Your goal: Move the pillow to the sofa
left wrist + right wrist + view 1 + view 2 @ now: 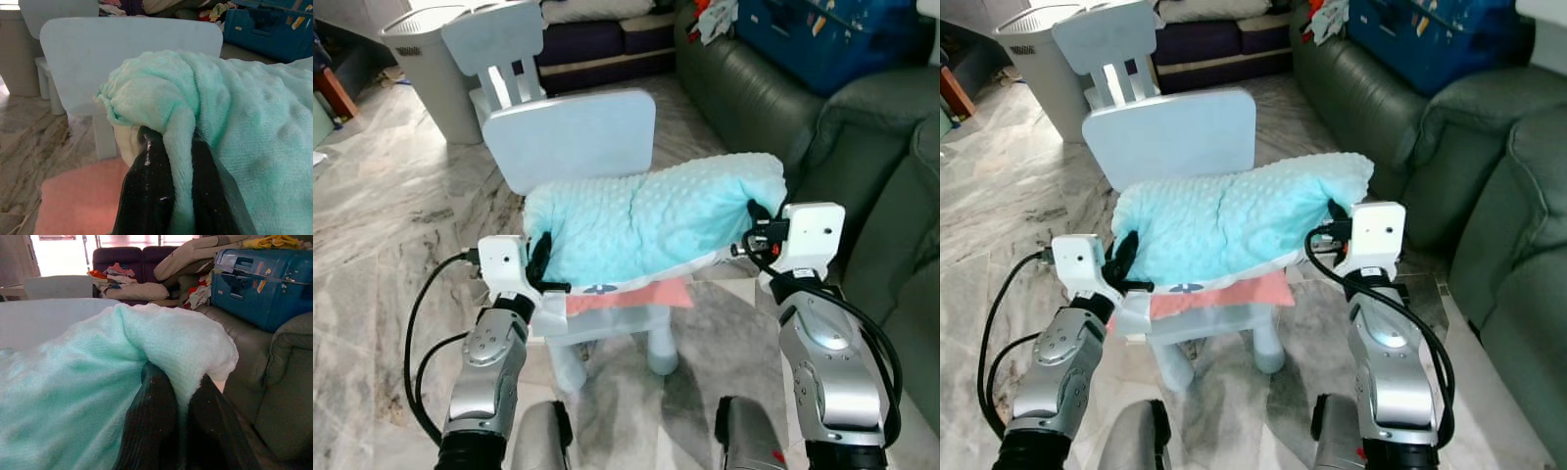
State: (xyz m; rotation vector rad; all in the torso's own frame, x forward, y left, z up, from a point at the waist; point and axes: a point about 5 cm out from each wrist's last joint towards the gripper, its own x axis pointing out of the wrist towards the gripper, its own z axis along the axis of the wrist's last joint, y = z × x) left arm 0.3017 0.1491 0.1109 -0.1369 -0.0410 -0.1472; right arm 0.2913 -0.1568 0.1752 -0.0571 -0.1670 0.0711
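A mint-green dotted plush pillow [651, 220] hangs between my two arms, just above the seat of a small pale-blue chair [568, 132]. My left gripper [541, 262] is shut on the pillow's left end, its black fingers [146, 196] pinching a fold of the plush. My right gripper [759, 223] is shut on the pillow's right end, fingers [151, 421] clamped over the fabric corner. A dark grey-green leather sofa [773, 108] stands to the right, close to my right arm.
A pink cushion [626, 294] lies on the chair seat under the pillow. A blue suitcase [822, 39] sits on the sofa. A grey bin [435, 69] and a second pale chair [504, 49] stand behind. A dark sofa with clothes [597, 39] is at the back. Marble floor [382, 225] lies to the left.
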